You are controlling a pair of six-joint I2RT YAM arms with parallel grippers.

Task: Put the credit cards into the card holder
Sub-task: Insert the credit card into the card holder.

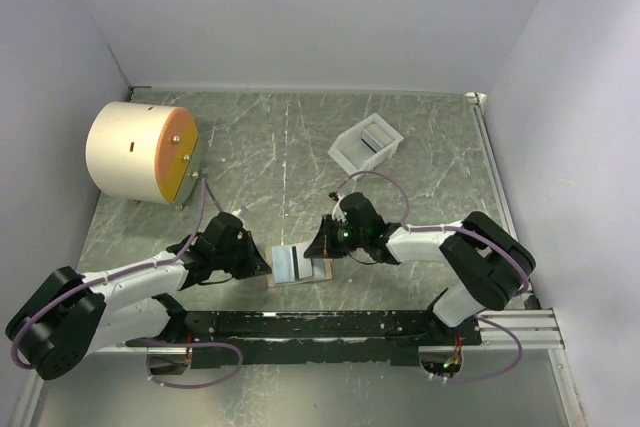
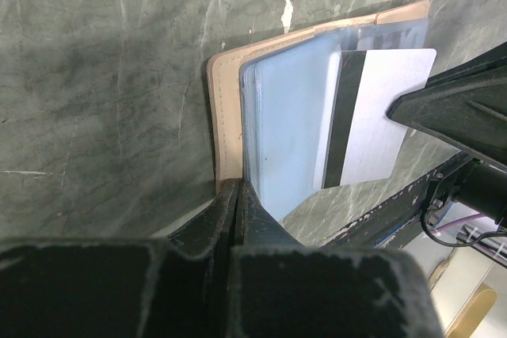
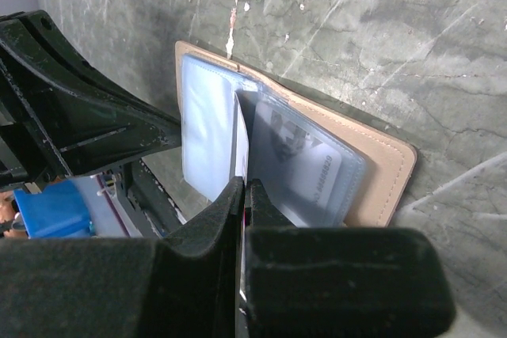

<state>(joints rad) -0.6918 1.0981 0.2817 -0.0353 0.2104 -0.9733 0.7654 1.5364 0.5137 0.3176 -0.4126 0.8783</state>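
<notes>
The tan wallet (image 1: 288,265) lies open between my grippers, light-blue sleeves up. My left gripper (image 1: 266,267) is shut on the wallet's near edge (image 2: 226,136), as the left wrist view shows (image 2: 238,189). My right gripper (image 1: 322,243) is shut on a pale credit card with a black stripe (image 2: 376,120), which sticks partly out of a sleeve. In the right wrist view the jaws (image 3: 244,186) pinch that card's thin edge (image 3: 240,136). Another card (image 3: 305,168) sits inside a clear sleeve. A white open box (image 1: 365,145) stands at the back right, apart from both grippers.
A big white cylinder with an orange face (image 1: 140,152) stands at the back left. A black rail (image 1: 350,325) runs along the near edge by the arm bases. Grey walls close in the marbled table (image 1: 260,137) on three sides.
</notes>
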